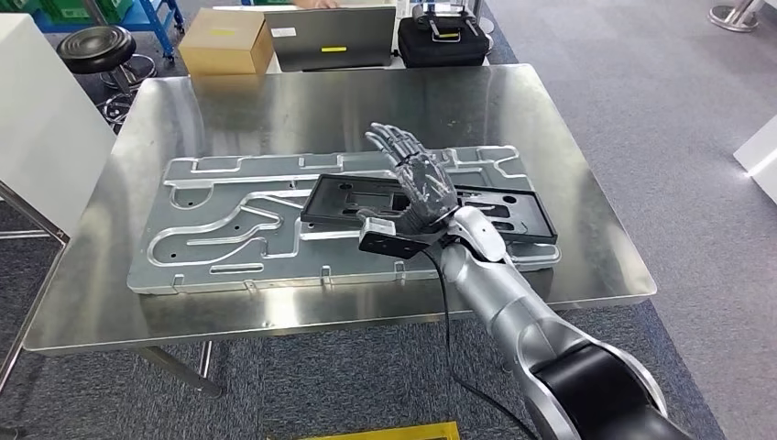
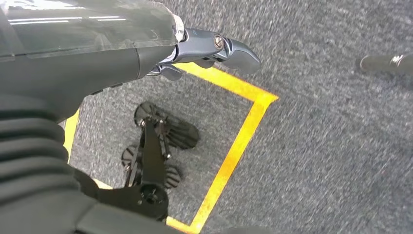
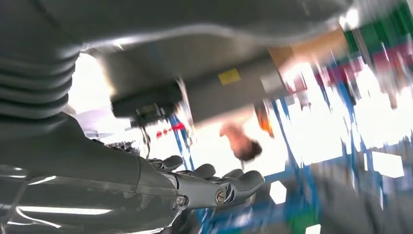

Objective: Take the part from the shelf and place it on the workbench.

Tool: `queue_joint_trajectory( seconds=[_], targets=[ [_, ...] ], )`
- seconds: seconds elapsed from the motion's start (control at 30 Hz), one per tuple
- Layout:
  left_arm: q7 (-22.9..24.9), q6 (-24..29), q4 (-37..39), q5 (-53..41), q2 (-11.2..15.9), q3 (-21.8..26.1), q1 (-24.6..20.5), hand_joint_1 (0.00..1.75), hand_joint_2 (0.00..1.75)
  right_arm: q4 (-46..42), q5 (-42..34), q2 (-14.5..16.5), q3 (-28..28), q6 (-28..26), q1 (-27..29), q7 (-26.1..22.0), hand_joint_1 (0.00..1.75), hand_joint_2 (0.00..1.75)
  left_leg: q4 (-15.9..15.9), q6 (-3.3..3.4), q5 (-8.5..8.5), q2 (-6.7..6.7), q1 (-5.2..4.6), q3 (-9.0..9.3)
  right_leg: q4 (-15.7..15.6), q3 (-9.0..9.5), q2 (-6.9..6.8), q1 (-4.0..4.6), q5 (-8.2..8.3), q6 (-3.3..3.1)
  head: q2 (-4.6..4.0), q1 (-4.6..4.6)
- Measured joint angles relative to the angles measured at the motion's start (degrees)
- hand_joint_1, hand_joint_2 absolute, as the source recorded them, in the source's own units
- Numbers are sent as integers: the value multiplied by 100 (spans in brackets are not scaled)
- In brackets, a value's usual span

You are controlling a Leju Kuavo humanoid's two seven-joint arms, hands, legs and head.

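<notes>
Part [image 1: 348, 206] flat on workbench [image 1: 568, 192], right robot hand [image 1: 417, 179] spread above it

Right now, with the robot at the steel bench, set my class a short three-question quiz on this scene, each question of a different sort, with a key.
1. True or false: the right hand grips the black part.
2. Multiple choice: the black part lies on (A) the bare workbench, (B) the grey metal plate, (C) the cardboard box.
3. Short answer: what does the left hand hang over?

Key
1. False; its fingers are spread flat above the part, holding nothing.
2. B
3. Grey carpet floor marked with yellow tape.
</notes>
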Motion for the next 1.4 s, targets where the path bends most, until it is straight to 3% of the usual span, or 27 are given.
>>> queue_joint_trajectory(
  seconds=[0.07, 0.1, 0.23, 0.3, 0.37, 0.43, 0.5, 0.53, 0.63, 0.67, 0.7, 0.73, 0.8, 0.87, 1.0, 1.07, 1.13, 1.17, 1.2, 1.23, 1.27, 1.33, 1.4],
  targets=[
    [4, -6, 0, 0, 10, 1, 8, 0, 0, -790, -256, -136, -137, -46, 375, -2, 0, 0, 0, 35, -6, -2, -16, -4, 758, -372, 0, 0, -317, 17, 0, 0],
    [5, -13, 0, 1, 15, 2, 15, 0, 0, -1175, -343, -215, -195, -86, 575, 5, 0, 0, 1, 44, -11, -7, -23, -2, 991, -493, -1, 0, -365, 17, 0, 1],
    [5, -29, 0, 1, 22, 2, 28, 0, 0, -1763, -467, -340, -279, -178, 897, 10, 0, 0, 3, 55, -17, -18, -32, 2, 1076, -555, 0, 1, -291, 6, 0, 2],
    [0, -42, 0, 1, 23, 2, 38, 0, 0, -2079, -500, -399, -332, -263, 1035, 9, 0, 0, 4, 56, -22, -23, -40, 6, 853, -455, 0, 4, -151, -11, 0, 1],
    [-100, -149, 0, 0, 22, 13, 109, 0, 0, -3467, -652, -720, -759, -615, 1770, -58, 0, 0, 15, 25, -63, -50, -74, 31, 10, -49, -30, 51, 175, -102, 0, 0],
    [-227, -278, 0, 0, 22, 33, 210, 0, 0, -4988, -883, -1111, -1377, -925, 2698, -158, 0, 0, 7, -39, -107, -68, -94, 70, -640, 270, -51, 96, 372, -193, 0, -1],
    [-278, -338, 0, -1, 26, 64, 264, 0, 0, -5709, -1270, -1321, -1923, -993, 3363, -278, 0, 0, 50, -92, -188, -49, -84, 85, -719, 340, -56, 63, 385, -221, 0, -1],
    [-292, -358, 0, -4, 26, 86, 281, 0, 0, -5953, -1575, -1383, -2263, -1004, 3732, -383, 0, 0, 207, -114, -310, -36, -84, 40, -768, 389, -78, 44, 388, -239, 0, -2],
    [-316, -378, 0, -11, 26, 148, 335, 0, 0, -6293, -2382, -1415, -3447, -910, 4785, -685, 0, 0, 1228, -175, -873, -6, -63, -380, -805, 455, -152, 36, 366, -275, 0, -3],
    [-314, -378, 1, -10, 25, 162, 358, 0, 0, -6318, -2454, -1403, -3770, -862, 5019, -710, 0, 0, 1487, -191, -966, -3, -56, -489, -794, 447, -147, 34, 363, -277, 0, -3],
    [-309, -378, 1, -10, 25, 174, 381, 0, 0, -6330, -2455, -1380, -4044, -804, 5204, -714, 0, 0, 1560, -201, -955, -1, -47, -505, -780, 436, -130, 32, 363, -276, 0, -3],
    [-302, -376, 2, -8, 26, 189, 397, 0, 0, -6316, -2399, -1335, -4302, -709, 5345, -715, 0, 0, 1387, -202, -833, 1, -39, -397, -764, 430, -106, 28, 361, -272, 0, -3],
    [-286, -361, 2, -2, 30, 225, 401, 0, 0, -6104, -2178, -1167, -4872, -412, 5500, -719, 0, 0, 598, -176, -497, -2, -31, 36, -731, 427, -61, 24, 356, -244, 0, -3],
    [-263, -331, 2, -3, 33, 266, 388, 0, 0, -5629, -1915, -962, -5552, -159, 5528, -723, 0, 0, 33, -113, -321, -14, -55, 321, -703, 421, -42, 37, 359, -182, 0, -2],
    [-215, -260, 3, -10, 32, 337, 397, 0, 0, -4004, -1335, -832, -6526, -324, 5341, -724, 0, 0, -74, 36, -221, -11, -79, 328, -716, 414, -15, 33, 396, -32, 0, -2],
    [-193, -238, 3, -10, 32, 384, 395, 0, 0, -2767, -1004, -864, -6907, -527, 5183, -724, 0, 0, -109, 125, -133, 12, -62, 281, -452, 301, -5, 12, 122, 27, 0, -1],
    [-184, -212, 2, -10, 32, 423, 406, 0, 0, -1712, -827, -892, -7201, -681, 5060, -724, 0, 0, -110, 169, -58, 16, -81, 176, 259, 30, -10, -13, -398, 63, 0, 0],
    [-180, -197, 3, -10, 32, 440, 417, 0, 0, -1290, -771, -901, -7293, -734, 4996, -717, 0, 0, -105, 171, -22, 18, -94, 120, 617, -90, -10, -17, -590, 75, 0, -1],
    [-178, -182, 3, -10, 32, 454, 426, 0, 0, -921, -715, -908, -7356, -772, 4933, -698, 0, 0, -100, 166, 13, 23, -104, 64, 829, -126, -10, -17, -673, 82, 0, -1],
    [-175, -170, 3, -10, 33, 469, 430, 0, 0, -578, -649, -914, -7402, -789, 4880, -642, 0, 0, -93, 157, 47, 28, -110, 14, 818, -44, -11, -18, -639, 82, 0, -1],
    [-174, -161, 3, -10, 32, 485, 431, 0, 0, -251, -571, -923, -7437, -790, 4834, -558, 0, 0, -86, 144, 79, 32, -112, -31, 578, 163, -12, -19, -515, 76, 0, -1],
    [-174, -153, 2, -10, 27, 510, 428, 0, 0, 284, -412, -947, -7482, -760, 4740, -319, 0, 0, -61, 101, 141, 32, -116, -107, -249, 747, -11, -9, -262, 38, 0, -1],
    [-172, -153, 2, -10, 18, 527, 425, 0, 0, 701, -230, -959, -7499, -679, 4664, -25, 0, 0, -42, 39, 199, 35, -123, -141, -753, 1050, -4, 26, -155, -29, 0, 0]
  ],
)
